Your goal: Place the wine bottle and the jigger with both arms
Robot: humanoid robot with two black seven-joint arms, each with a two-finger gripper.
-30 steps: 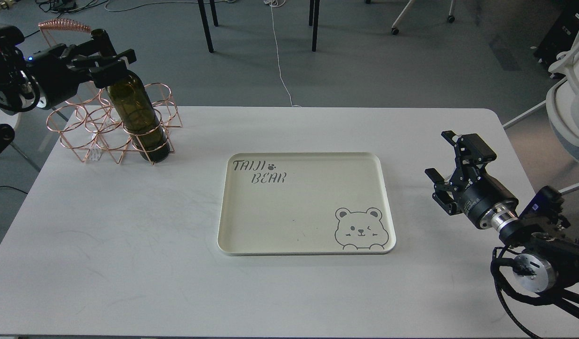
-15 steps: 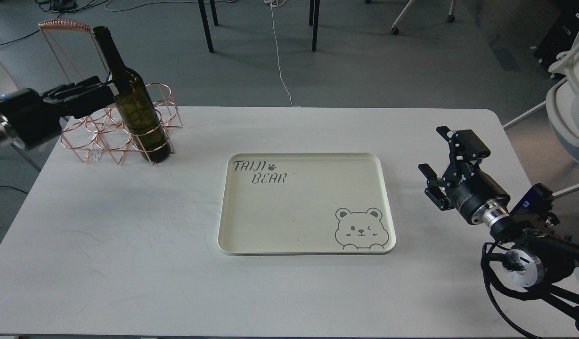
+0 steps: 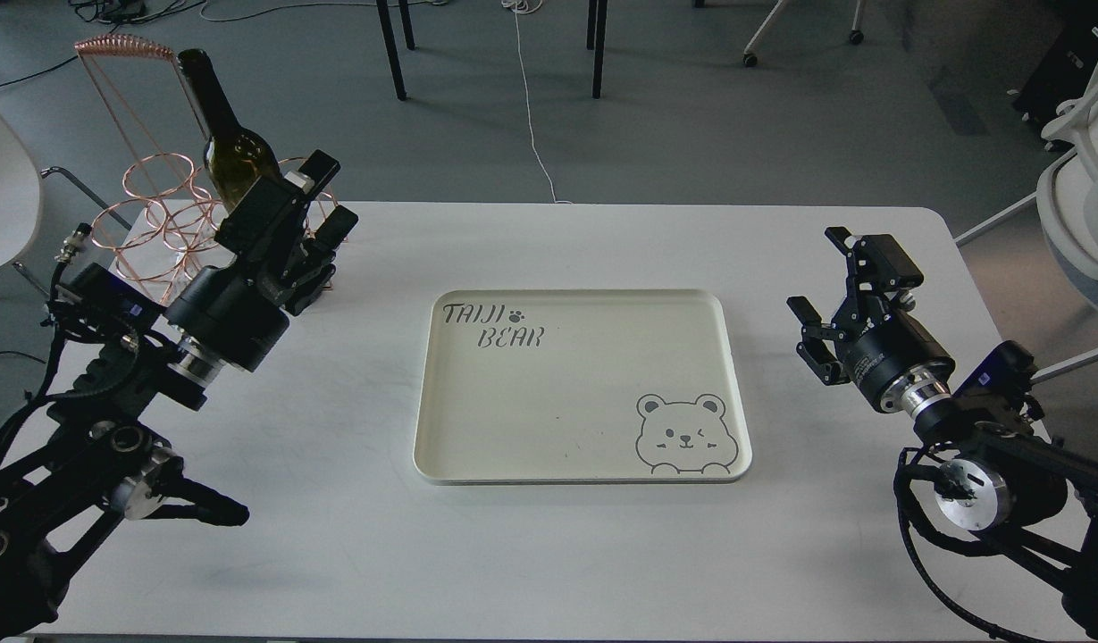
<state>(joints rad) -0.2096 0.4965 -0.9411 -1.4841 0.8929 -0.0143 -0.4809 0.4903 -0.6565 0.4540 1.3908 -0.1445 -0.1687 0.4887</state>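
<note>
The dark olive-green wine bottle (image 3: 220, 134) stands upright in a copper wire rack (image 3: 155, 210) at the table's far left corner. Its lower body is hidden behind my left arm. My left gripper (image 3: 328, 198) is open and empty, just right of and in front of the bottle, not touching it. My right gripper (image 3: 819, 273) is open and empty, above the table to the right of the cream tray (image 3: 584, 402). The jigger is not in view.
The cream tray, printed with "TAIJI BEAR" and a bear face, lies flat in the middle of the white table (image 3: 334, 518). A white chair (image 3: 1085, 205) stands beyond the right edge. Dark chair legs (image 3: 388, 45) stand on the floor behind.
My left gripper has let go of the bottle's neck, and the arm has swung around in front of the rack. My right gripper has shifted slightly left and up.
</note>
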